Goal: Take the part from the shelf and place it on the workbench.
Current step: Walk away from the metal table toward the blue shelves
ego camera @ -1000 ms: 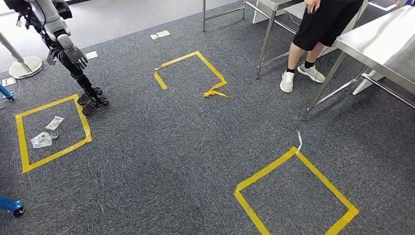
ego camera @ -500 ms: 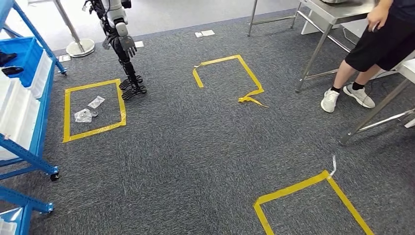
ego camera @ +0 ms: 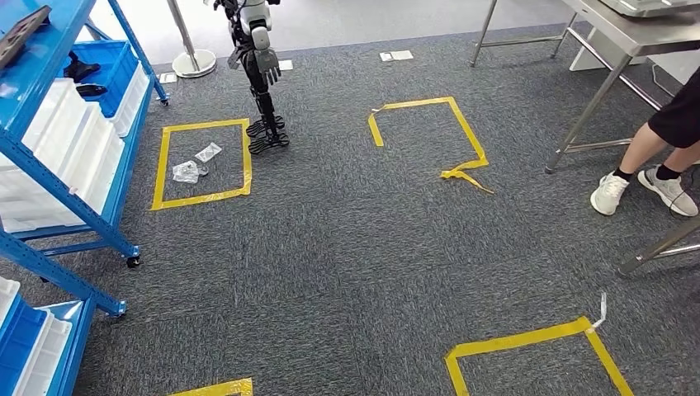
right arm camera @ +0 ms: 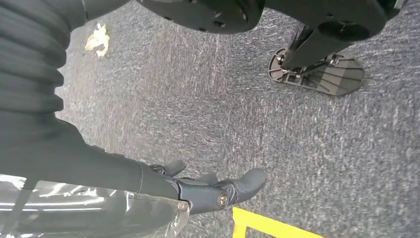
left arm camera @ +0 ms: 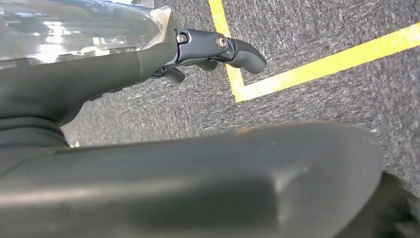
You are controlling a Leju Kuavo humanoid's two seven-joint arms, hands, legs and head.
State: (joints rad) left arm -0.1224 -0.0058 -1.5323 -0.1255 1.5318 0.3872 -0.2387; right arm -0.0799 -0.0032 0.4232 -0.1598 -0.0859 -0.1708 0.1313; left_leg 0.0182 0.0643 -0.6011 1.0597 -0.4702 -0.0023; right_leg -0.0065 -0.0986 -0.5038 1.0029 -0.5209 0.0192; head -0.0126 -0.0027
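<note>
My left hand [left arm camera: 218, 49] and right hand [right arm camera: 218, 191] hang empty, fingers loosely apart; the dark part [ego camera: 78, 68] in the blue shelf [ego camera: 49, 177] bin looks rigid, perhaps light — grasp its middle.

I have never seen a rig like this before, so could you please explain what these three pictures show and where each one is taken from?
The wide picture comes from a camera high on a walking humanoid robot, looking down at grey carpet. The other two come from cameras at its wrists, and they are turned.

In the wide view a blue shelf with white and blue bins stands on the left, and a steel workbench on the right, with a person's legs beside it. Yellow tape squares mark the floor; one holds small clear bags. A second robot stands at its right edge.

The left hand and right hand hang above the carpet, each with something clear and shiny against it. They do not grip it.
</note>
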